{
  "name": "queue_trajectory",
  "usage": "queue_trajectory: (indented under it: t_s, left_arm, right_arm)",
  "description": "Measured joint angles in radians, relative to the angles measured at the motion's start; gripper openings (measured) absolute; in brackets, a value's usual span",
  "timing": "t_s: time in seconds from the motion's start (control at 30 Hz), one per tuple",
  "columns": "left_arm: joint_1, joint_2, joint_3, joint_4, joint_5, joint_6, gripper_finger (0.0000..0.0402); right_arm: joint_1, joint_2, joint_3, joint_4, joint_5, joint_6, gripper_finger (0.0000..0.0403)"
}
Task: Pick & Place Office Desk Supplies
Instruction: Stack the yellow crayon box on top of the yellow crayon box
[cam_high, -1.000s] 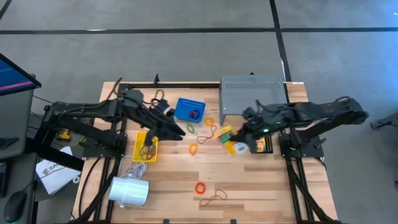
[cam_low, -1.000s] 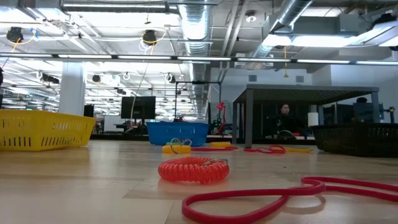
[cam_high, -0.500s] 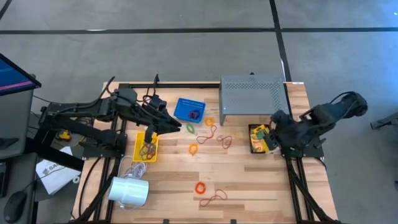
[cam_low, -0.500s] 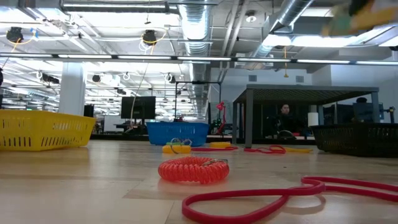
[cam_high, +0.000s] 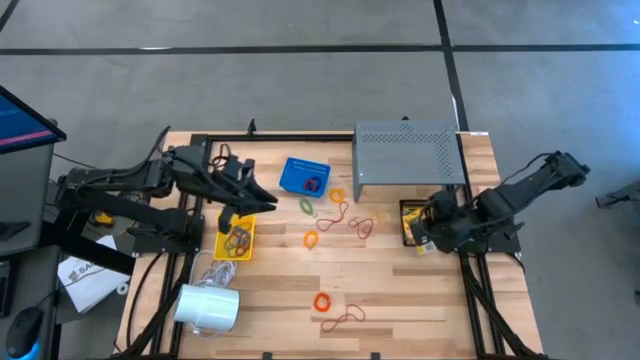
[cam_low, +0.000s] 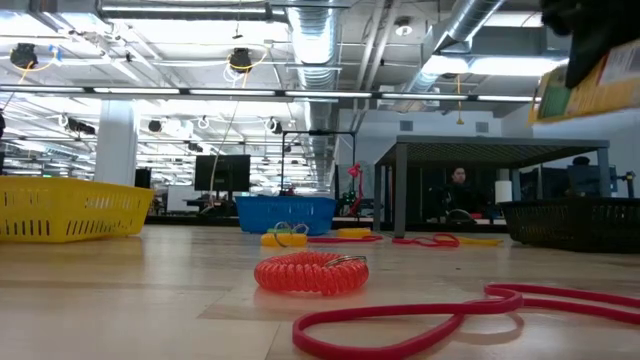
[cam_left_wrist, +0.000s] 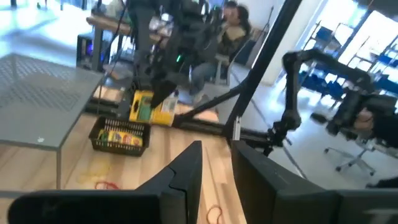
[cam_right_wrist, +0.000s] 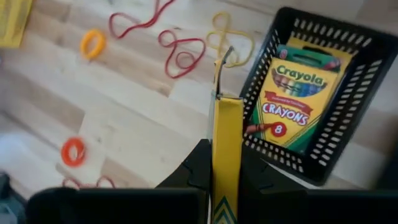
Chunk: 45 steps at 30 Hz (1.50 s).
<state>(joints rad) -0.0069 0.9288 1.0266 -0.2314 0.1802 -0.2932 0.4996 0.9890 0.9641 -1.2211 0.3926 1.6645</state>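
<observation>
Fingers of the right gripper (cam_right_wrist: 225, 177) pinch a flat yellow crayon box (cam_right_wrist: 226, 149) edge-on, the cardboard standing upright between the two dark pads; in the high view this gripper (cam_high: 428, 222) sits at the right of the frame, over the right side of a black mesh basket (cam_high: 408, 232); a second crayon box (cam_right_wrist: 292, 99), glossy yellow-green card with printed lettering, lies flat inside that basket (cam_right_wrist: 348, 118); the left gripper (cam_high: 262, 199) hangs at centre left of the high view, above the desk (cam_high: 400, 300) beside a yellow slotted bin (cam_high: 222, 240); its fingers (cam_left_wrist: 186, 177) stand slightly parted with nothing between them; thin rubber bands lie loose on the pale wooden planks at centre frame, a green one (cam_high: 306, 206), an orange ring (cam_high: 310, 240), brown loops (cam_high: 334, 213); a coiled orange band (cam_high: 321, 301) lies lower centre, with a brown loop (cam_high: 343, 319) just beside it; a blue slotted bin (cam_high: 305, 175) sits upper centre, left of the grey perforated metal shelf (cam_high: 405, 152); a white cylinder (cam_high: 208, 307) lies on its side at lower left.
</observation>
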Motion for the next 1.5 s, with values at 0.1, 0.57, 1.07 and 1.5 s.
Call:
queue_trajectory:
  t_s: [0.1,0.57,1.07,1.5]
  left_arm:
    - [0.002,-0.09,-0.106,0.059,0.0,-0.023,0.0081]
    - [0.001,-0.357,-0.331,0.281,0.007,-0.131,0.0081]
    - [0.003,-0.295,-0.332,0.278,0.007,-0.079,0.0081]
    - [0.003,-0.267,-0.332,0.277,0.008,-0.086,0.0078]
  right_arm:
    - [-0.023,-0.033,-0.063,0.041,0.002,0.042,0.0027]
    - [-0.209,-0.176,-0.259,0.157,-0.081,0.005,0.0027]
    - [-0.416,-0.179,-0.366,0.213,-0.142,-0.078,0.0027]
    - [-0.568,-0.087,-0.366,0.241,-0.24,-0.255,0.0029]
